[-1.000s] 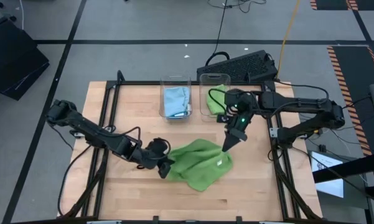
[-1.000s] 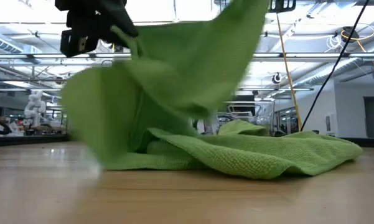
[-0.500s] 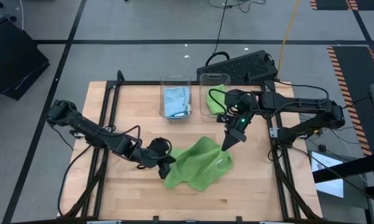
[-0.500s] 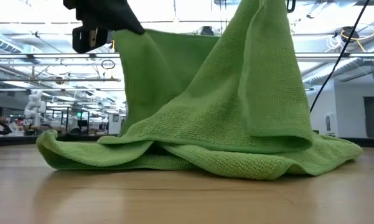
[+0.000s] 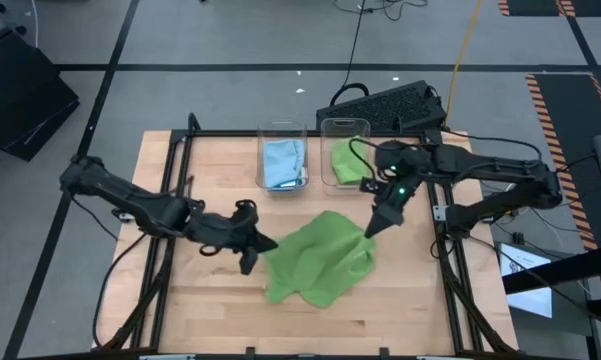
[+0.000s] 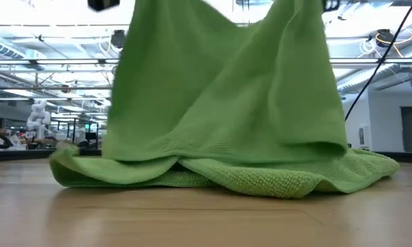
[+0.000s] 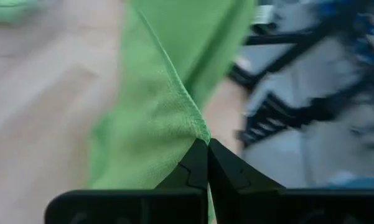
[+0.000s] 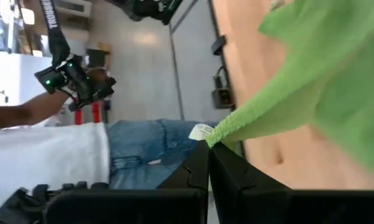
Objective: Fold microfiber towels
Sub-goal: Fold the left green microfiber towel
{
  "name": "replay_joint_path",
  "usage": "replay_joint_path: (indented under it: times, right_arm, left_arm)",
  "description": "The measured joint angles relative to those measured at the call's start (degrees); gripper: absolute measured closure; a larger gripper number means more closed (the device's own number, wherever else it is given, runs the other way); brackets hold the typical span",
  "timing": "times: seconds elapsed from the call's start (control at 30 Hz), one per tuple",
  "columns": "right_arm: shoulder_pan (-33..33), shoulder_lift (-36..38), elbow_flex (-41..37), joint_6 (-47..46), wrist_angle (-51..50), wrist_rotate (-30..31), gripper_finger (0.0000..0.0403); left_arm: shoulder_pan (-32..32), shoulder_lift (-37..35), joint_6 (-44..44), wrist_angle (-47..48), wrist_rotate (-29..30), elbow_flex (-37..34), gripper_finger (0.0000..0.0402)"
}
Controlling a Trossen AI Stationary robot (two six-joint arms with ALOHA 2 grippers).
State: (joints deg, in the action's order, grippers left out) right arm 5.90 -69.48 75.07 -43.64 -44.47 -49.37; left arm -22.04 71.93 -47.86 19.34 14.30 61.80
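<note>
since a second ago the left gripper (image 5: 261,246) has pinched the near-left corner of the lime green towel (image 5: 320,262) and lifted it; the right gripper (image 5: 371,231) has moved a little to the right with its corner.

from above, the left arm is raised and stretched across the table (image 5: 210,300), the right arm bends down from the right edge. the towel hangs between both grippers in the middle of the table, its lower part lying on the wood. behind it stand two clear bins (image 5: 282,158), one with a light blue towel (image 5: 283,161), one with another green towel (image 5: 347,160).

at table height the cloth (image 6: 226,116) rises like a curtain, its bottom folds resting on the table.

the left wrist view shows the fingers (image 7: 227,171) pressed together on a towel corner (image 7: 174,106).

the right wrist view shows the same: fingers (image 8: 196,171) closed on a corner (image 8: 311,81), with a person (image 8: 56,155) beyond the table.
</note>
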Motion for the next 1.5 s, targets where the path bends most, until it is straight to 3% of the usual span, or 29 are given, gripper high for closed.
replay_joint_path:
  times: [0.27, 0.37, 0.5, 0.6, 0.7, 0.9, 1.03, 1.2, 1.5]
  right_arm:
    - [-13.2, 4.8, 0.0, -15.7, 12.2, -8.5, 0.0403]
    - [-15.2, 5.7, 0.1, -16.6, 11.9, -9.7, 0.0403]
    - [-13.0, 5.8, 0.1, -8.4, 1.5, -7.8, 0.0403]
    - [-9.7, 5.4, 0.1, 2.1, -9.5, -1.0, 0.0403]
    - [-7.0, 4.1, 0.1, 11.8, -20.1, 12.5, 0.0403]
    - [-4.1, -0.2, 0.1, 19.0, -28.8, 41.7, 0.0403]
    - [-2.2, -3.3, 0.0, 21.6, -29.8, 53.4, 0.0403]
    - [1.0, -7.1, 0.0, 28.6, -28.6, 58.1, 0.0403]
    - [7.8, -10.3, 0.0, 35.3, -27.0, 58.5, 0.0403]
  left_arm:
    - [-2.9, 5.3, 2.8, 0.1, -15.6, 17.6, 0.04]
    - [-3.2, 6.0, 8.8, 0.8, -16.3, 21.9, 0.0401]
    - [-0.9, 5.7, 12.0, 9.1, -11.2, 22.5, 0.0401]
    - [2.0, 6.1, 13.2, 20.2, -10.5, 22.0, 0.0401]
    - [5.4, 7.6, 16.5, 25.8, -9.2, 20.1, 0.0399]
    - [11.6, 8.7, 19.6, 23.2, -6.7, 12.0, 0.04]
    - [14.6, 9.9, 21.0, 21.9, -4.0, 7.6, 0.0397]
    - [17.9, 10.5, 23.5, 18.6, -2.8, 3.3, 0.0399]
    - [23.8, 9.9, 29.3, 18.7, 5.7, 3.3, 0.0397]
